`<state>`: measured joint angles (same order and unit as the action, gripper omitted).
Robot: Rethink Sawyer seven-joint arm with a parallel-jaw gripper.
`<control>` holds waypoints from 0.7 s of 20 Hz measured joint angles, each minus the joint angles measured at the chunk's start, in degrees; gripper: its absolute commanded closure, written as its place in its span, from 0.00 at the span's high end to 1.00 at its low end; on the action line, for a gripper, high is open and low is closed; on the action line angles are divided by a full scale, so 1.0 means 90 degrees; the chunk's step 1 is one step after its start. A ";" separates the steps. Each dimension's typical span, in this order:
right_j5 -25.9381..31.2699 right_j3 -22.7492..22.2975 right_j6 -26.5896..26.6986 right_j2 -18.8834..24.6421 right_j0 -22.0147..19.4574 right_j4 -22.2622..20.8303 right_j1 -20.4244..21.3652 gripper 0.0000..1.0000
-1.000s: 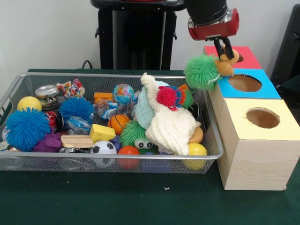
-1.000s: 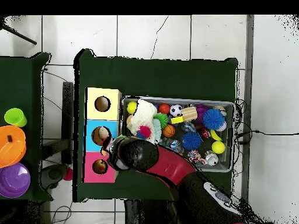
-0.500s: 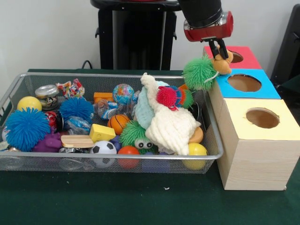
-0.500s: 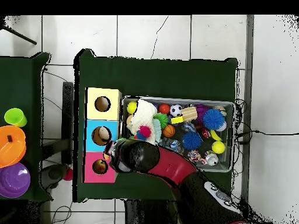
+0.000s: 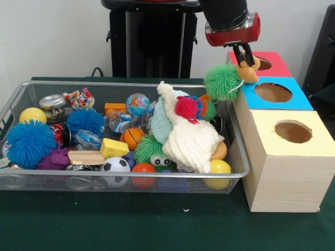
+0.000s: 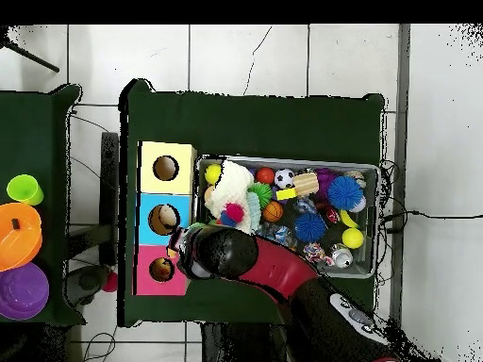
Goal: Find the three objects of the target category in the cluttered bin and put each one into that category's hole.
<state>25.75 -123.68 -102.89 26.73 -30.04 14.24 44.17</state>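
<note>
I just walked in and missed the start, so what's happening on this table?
The robot's gripper is holding a green spiky toy with an orange head in the air, between the wire bin of mixed toys and the row of boxes. It hangs near the blue-topped box and the red-topped box, not yet in any hole.

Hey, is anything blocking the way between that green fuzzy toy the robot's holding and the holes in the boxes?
Nothing visible blocks it. The gripper holds the green fuzzy toy in the air beside the blue box, near the wire bin's corner. The blue box's hole, the red box's hole and the yellow box's hole all look open.
</note>
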 measured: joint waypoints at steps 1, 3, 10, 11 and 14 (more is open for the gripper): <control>0.0000 0.0000 0.0000 -0.0001 0.0002 0.0000 0.0000 0.00; 0.0000 0.0000 0.0000 -0.0001 0.0004 0.0000 0.0000 0.00; 0.0000 -0.0001 0.0000 -0.0006 0.0016 0.0000 -0.0001 1.00; -0.0001 -0.0001 0.0000 -0.0010 0.0018 -0.0001 -0.0001 1.00; -0.0001 -0.0002 0.0000 -0.0046 0.0018 -0.0003 -0.0037 1.00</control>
<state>25.74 -123.69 -102.89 26.32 -29.88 14.22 43.84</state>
